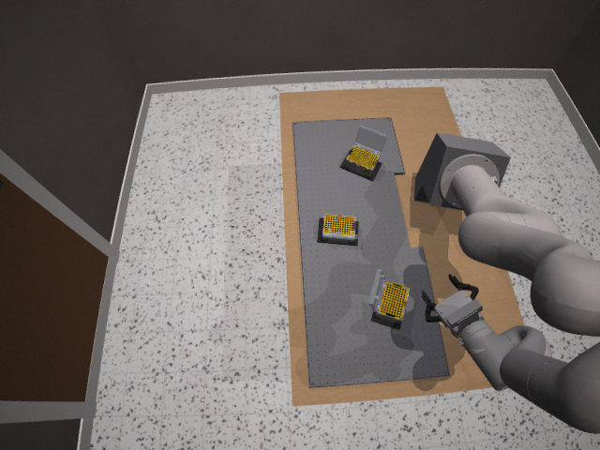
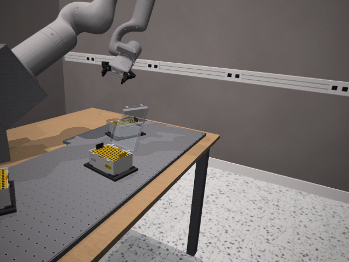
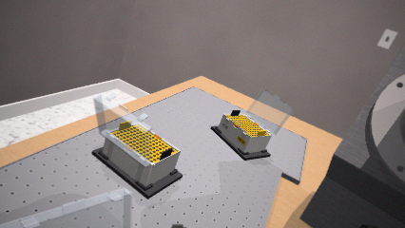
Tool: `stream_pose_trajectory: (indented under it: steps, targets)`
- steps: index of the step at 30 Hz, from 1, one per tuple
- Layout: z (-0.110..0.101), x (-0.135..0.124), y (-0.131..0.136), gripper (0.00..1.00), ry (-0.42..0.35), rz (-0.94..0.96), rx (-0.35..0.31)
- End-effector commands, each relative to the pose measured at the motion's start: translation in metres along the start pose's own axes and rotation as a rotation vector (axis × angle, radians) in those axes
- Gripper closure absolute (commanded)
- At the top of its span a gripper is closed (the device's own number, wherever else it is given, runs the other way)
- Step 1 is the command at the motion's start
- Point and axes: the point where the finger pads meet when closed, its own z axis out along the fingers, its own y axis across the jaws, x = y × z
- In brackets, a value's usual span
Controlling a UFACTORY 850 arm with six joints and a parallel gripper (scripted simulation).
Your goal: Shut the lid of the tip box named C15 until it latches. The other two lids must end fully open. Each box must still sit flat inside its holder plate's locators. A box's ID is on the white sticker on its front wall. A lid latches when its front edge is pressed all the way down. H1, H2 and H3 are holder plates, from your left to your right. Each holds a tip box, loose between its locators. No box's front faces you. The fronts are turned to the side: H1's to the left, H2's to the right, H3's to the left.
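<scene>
Three white tip boxes with yellow tip racks stand in a row on black holder plates. All three clear lids stand open. One box [image 1: 390, 299] [image 2: 125, 128] lies closest to my gripper; its lid [image 1: 377, 286] [image 2: 136, 112] [image 3: 71, 209] is raised. The middle box [image 1: 338, 226] [image 2: 110, 160] [image 3: 138, 153] has an upright lid [image 2: 125, 138] [image 3: 106, 111]. The third box [image 1: 362, 159] [image 2: 3, 183] [image 3: 244, 133] has a tilted lid [image 1: 370, 139] [image 3: 271, 111]. The stickers are too small to read. My gripper [image 1: 437, 285] [image 2: 114, 74] is open and empty, high above the table beside the first box.
The boxes stand on a grey perforated board [image 1: 338, 349] [image 2: 70, 203] on a wooden table [image 1: 426, 111] [image 2: 157, 183]. The robot's dark base block [image 1: 460, 169] [image 3: 361, 190] stands at the table's side near the third box. The table edge drops to a speckled floor.
</scene>
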Motion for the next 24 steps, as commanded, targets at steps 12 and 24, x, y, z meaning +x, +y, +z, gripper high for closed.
stream_pose_trajectory:
  steps: [12,24]
  targets:
    - [-0.047,-0.035,-0.002,0.00,-0.149,0.006,0.399]
    - [-0.068,-0.062,0.000,0.00,-0.275,0.016,0.521]
